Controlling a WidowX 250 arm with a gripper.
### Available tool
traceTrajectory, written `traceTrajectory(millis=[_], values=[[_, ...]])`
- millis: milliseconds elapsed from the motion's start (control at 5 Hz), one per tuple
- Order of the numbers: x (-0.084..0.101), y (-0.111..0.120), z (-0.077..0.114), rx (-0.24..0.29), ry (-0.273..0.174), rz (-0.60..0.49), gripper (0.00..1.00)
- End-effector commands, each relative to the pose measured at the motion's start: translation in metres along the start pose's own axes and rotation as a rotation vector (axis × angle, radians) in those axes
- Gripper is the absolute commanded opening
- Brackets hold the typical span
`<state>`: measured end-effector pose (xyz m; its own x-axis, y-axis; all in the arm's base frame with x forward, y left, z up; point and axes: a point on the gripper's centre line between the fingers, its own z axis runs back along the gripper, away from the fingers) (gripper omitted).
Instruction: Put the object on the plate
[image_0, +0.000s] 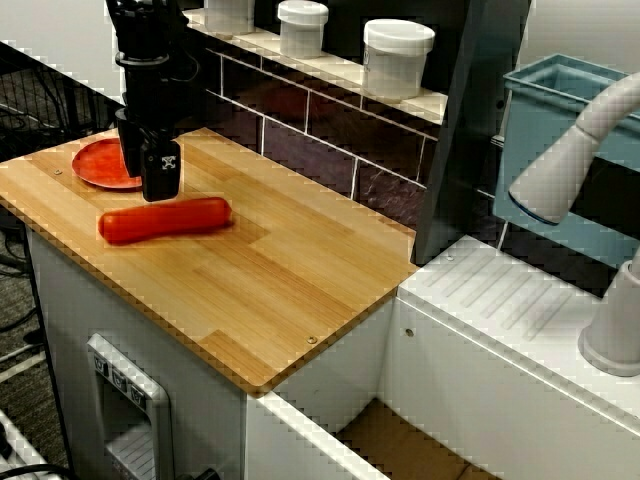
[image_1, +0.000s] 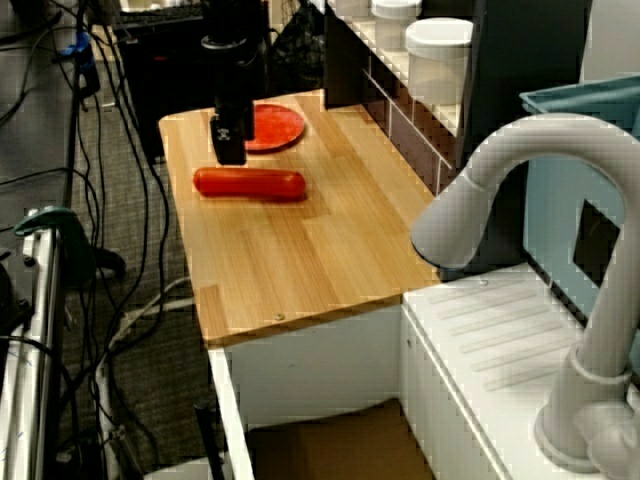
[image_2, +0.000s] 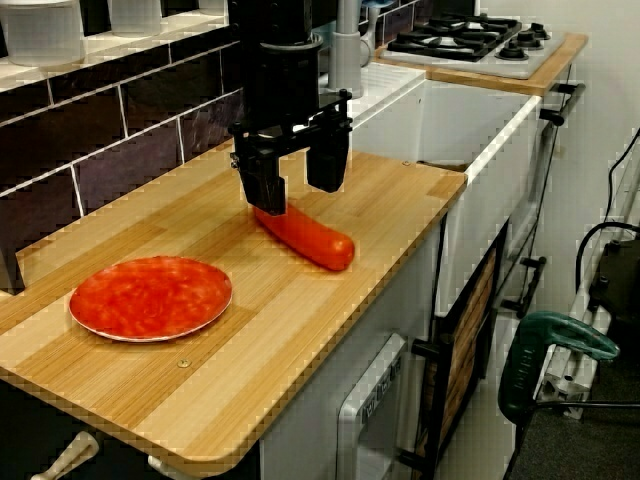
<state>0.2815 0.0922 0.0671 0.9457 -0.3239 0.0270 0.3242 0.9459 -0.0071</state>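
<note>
A black gripper hangs with its jaws spread above the middle of the red-orange object, which lies flat on the wooden counter; whether the fingers touch it cannot be told. The red plate sits bare on the same counter, near the object but apart from it, toward the counter's far corner. White lidded jars stand on a tiled ledge above dark wall tiles behind the counter, clear of the arm. Beside the counter is a white sink with a pale faucet and a blue-green bin. A gas hob lies beyond the sink, and cables trail over the floor.
</note>
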Motion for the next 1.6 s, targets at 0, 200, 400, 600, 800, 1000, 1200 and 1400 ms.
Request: traceTrajectory(millis=[0, 200, 400, 600, 800, 1000, 1200, 1400], values=[[0.013, -0.003, -0.006, 0.051, -0.029, 0.012, 1.0], [0.02, -0.009, -0.023, 0.07, -0.002, 0.016, 1.0], [0.023, -0.01, -0.03, 0.075, 0.013, 0.021, 1.0], [0.021, -0.008, -0.037, 0.067, 0.025, 0.02, 0.0], [0.02, -0.009, -0.035, 0.085, 0.04, 0.015, 0.0], [0.019, -0.006, -0.023, 0.081, 0.031, 0.014, 0.0], [0.017, -0.004, 0.005, 0.056, -0.01, 0.014, 0.0], [0.013, 0.009, 0.031, 0.039, -0.055, 0.046, 0.0]])
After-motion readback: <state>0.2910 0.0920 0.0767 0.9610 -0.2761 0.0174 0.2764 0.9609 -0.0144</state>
